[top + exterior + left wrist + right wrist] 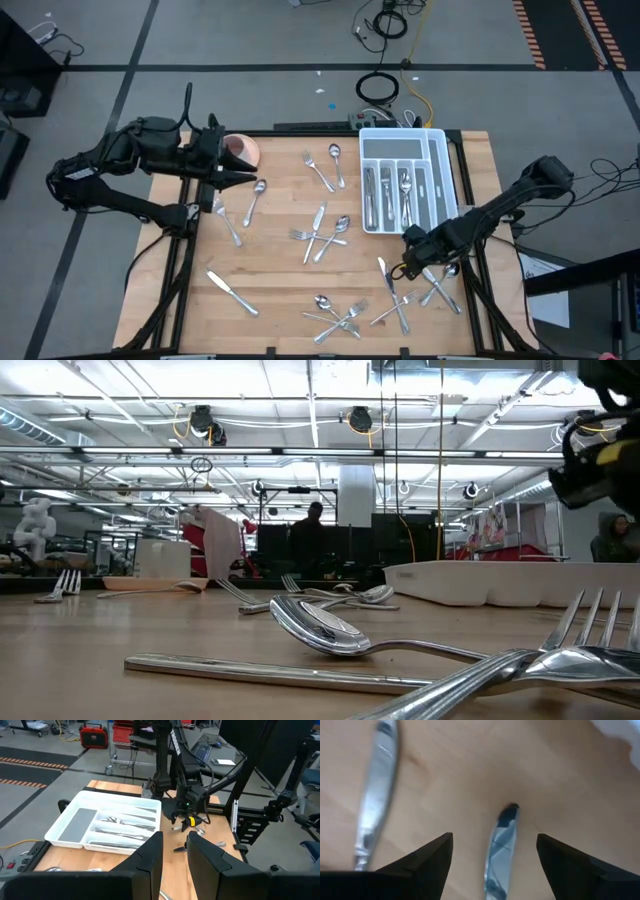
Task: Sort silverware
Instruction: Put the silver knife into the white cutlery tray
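Sorting partly done: some silverware already laid in white tray, most pieces scattered on bench. Right end effector spread over knife, nothing pinched. Left end effector parked near pink cup, fingers slightly parted, empty.

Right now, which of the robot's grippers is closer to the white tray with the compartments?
The right gripper: it hovers open just below the white tray's near corner, over loose silverware. The left gripper waits across the table by the pink cup.
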You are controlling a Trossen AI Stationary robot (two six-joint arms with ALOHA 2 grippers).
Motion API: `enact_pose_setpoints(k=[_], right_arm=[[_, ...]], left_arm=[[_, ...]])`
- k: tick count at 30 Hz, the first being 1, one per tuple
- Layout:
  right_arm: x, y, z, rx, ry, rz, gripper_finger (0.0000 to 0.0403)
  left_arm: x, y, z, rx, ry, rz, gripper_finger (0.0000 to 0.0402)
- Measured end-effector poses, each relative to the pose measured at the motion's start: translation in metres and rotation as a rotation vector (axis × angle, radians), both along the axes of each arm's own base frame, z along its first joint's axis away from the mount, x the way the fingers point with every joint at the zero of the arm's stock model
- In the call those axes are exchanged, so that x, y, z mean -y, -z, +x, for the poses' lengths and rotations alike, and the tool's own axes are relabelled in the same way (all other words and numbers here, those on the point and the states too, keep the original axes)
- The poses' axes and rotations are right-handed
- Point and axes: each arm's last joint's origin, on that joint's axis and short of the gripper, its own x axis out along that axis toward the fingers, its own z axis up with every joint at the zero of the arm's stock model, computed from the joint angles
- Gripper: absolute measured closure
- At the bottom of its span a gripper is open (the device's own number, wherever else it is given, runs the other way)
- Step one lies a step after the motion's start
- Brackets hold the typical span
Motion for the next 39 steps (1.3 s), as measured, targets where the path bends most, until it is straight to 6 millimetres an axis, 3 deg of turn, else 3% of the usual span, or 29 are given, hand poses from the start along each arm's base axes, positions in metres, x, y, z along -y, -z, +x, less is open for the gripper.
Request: enact_pose_setpoints(k=[7,10,13,18,20,30,39], right_arm=[[-0.016,0.015,-0.005,-0.094,-0.001,-0.003,0.0126],[-0.022,0.02,-0.006,-0.126,-0.001,-0.01,0.0145],[-0.026,0.026,-0.006,-0.161,-0.006,-0.014,0.0198],[-0.027,0.028,-0.006,-0.167,-0.033,-0.001,0.0353],[-0.027,0.027,-0.006,-0.163,-0.026,0.003,0.038],[-0.024,0.012,-0.008,-0.088,0.045,0.002,0.038],[-0.017,-0.025,-0.008,0.171,0.133,0.034,0.038]], left_arm=[[0.0,0.002,-0.001,-0.023,0.002,0.007,0.0311],[0.0,0.002,-0.001,-0.023,0.002,0.007,0.0311],[0.0,0.002,-0.001,-0.022,0.002,0.008,0.0311],[0.0,0.002,-0.001,-0.02,0.005,0.015,0.0311],[0.0,0.002,-0.001,-0.02,0.005,0.015,0.0311],[0.0,0.002,-0.001,-0.02,0.002,0.009,0.0311],[0.0,0.002,-0.001,-0.02,0.004,0.016,0.0311]])
